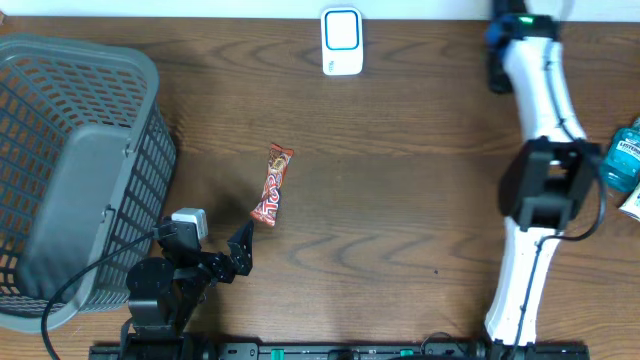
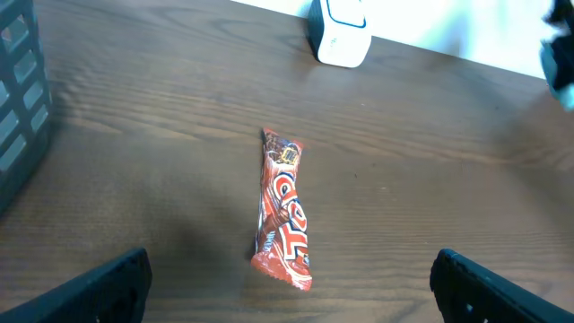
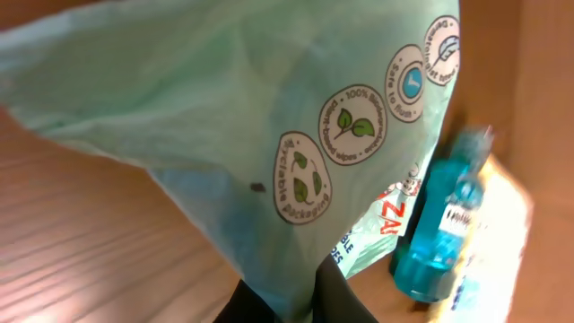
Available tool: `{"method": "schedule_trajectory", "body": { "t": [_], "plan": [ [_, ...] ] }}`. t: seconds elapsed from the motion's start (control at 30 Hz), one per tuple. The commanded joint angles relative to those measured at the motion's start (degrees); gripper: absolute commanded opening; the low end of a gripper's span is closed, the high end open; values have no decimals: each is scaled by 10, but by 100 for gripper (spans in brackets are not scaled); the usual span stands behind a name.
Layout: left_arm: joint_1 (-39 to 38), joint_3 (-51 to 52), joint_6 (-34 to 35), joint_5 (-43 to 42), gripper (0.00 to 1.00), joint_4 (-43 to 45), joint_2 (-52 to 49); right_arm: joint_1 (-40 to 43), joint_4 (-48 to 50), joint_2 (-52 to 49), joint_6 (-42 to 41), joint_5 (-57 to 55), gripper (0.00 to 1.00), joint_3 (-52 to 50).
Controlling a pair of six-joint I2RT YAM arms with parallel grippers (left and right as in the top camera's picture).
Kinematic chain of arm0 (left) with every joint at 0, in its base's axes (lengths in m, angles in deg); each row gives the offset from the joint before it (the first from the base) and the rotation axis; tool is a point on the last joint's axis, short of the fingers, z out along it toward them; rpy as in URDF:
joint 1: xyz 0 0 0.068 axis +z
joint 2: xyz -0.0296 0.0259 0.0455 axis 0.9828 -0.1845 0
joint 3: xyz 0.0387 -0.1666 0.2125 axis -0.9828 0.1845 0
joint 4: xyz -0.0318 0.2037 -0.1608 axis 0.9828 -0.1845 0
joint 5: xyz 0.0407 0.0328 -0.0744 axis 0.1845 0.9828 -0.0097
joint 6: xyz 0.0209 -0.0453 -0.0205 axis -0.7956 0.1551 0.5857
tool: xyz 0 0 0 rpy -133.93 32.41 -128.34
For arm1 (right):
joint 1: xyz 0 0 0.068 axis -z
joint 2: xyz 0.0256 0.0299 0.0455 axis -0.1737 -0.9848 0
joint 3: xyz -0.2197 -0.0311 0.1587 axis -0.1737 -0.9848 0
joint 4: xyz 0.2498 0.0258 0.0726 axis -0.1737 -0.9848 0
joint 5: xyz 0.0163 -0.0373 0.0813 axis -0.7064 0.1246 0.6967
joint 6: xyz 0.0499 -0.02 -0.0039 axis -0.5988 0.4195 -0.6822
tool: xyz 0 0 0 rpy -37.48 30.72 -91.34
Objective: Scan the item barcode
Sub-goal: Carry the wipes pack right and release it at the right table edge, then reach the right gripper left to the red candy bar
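A red candy bar (image 1: 272,185) lies flat on the wooden table, left of centre. My left gripper (image 1: 240,252) sits just below its near end, open wide. In the left wrist view the candy bar (image 2: 282,211) lies lengthwise ahead, its near end level with my left gripper (image 2: 290,301), and both dark fingers (image 2: 108,287) stand far apart of it. A white barcode scanner (image 1: 341,40) stands at the table's far edge, and it shows again as the scanner (image 2: 343,31). My right gripper (image 3: 300,296) is shut on a pale green printed bag (image 3: 269,117), which fills its view. The right arm (image 1: 540,110) reaches to the far right corner.
A grey plastic basket (image 1: 70,170) takes up the left side of the table, with its wall (image 2: 13,108) at the left wrist view's edge. A blue mouthwash bottle (image 1: 620,160) and other packets lie at the right edge, and the bottle (image 3: 444,229) shows behind the bag.
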Motion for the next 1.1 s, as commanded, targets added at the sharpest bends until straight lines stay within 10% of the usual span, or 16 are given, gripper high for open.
{"method": "schedule_trajectory", "body": {
  "t": [0.0,0.17,0.23,0.3,0.7,1.07],
  "plan": [
    [-1,-2,-5,-5,99,0,2,59,0,-28,-47,20,1,-1],
    [-1,-2,-5,-5,99,0,2,146,2,-36,-73,33,11,-1],
    [-1,-2,-5,-5,99,0,2,169,2,-35,-74,65,40,0],
    [-1,-2,-5,-5,99,0,2,186,-2,-29,-74,110,99,0],
    [-1,-2,-5,-5,99,0,2,161,-66,102,-156,439,99,7],
    [-1,-2,-5,-5,99,0,2,-89,-222,90,-330,665,99,-1]
  ]
}}
